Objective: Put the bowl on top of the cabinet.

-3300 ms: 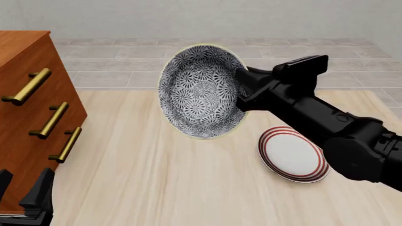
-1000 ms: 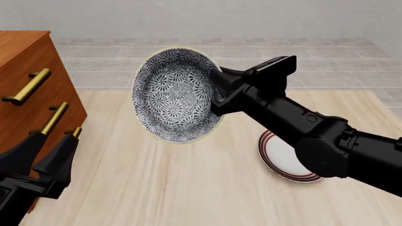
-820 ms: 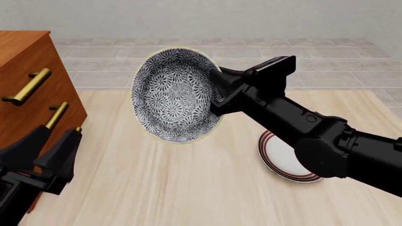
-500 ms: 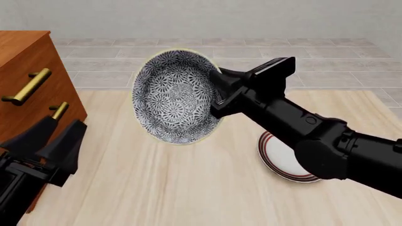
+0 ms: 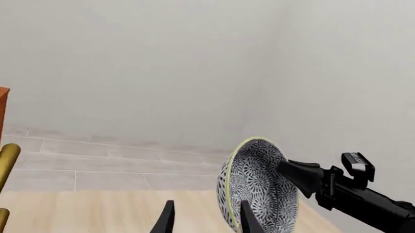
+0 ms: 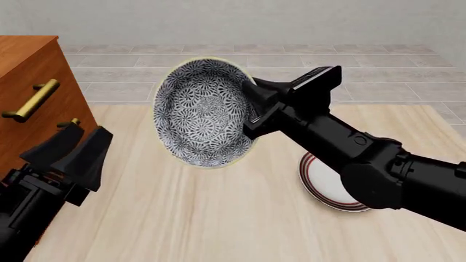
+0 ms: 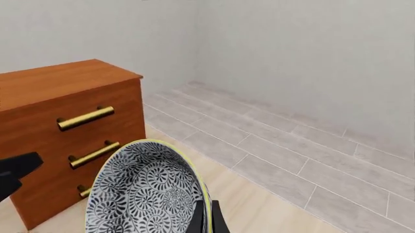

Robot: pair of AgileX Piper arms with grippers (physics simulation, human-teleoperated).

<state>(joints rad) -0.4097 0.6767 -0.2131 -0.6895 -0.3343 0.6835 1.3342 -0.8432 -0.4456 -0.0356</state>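
Note:
The blue-and-white floral bowl (image 6: 204, 112) hangs tipped on its side above the table, its inside facing the front camera. My right gripper (image 6: 251, 113) is shut on the bowl's right rim. The reddish-brown cabinet (image 6: 29, 87) stands at the far left, well left of the bowl, its top bare. My left gripper (image 6: 93, 130) is open and holds nothing, in front of the cabinet's lower handles. The left wrist view shows the bowl (image 5: 259, 189) just past that gripper (image 5: 207, 208). In the right wrist view the bowl (image 7: 146, 189) sits in my right gripper (image 7: 206, 216), with the cabinet (image 7: 58, 97) beyond.
A flat white plate with red rings (image 6: 328, 188) lies on the wooden table (image 6: 182, 218) under my right arm. A grey tiled floor (image 6: 291, 71) and a pale wall lie past the table's far edge.
My left gripper has risen and moved up and to the right in front of the cabinet, hiding its lower handles. The bowl and right arm have barely shifted over the last second.

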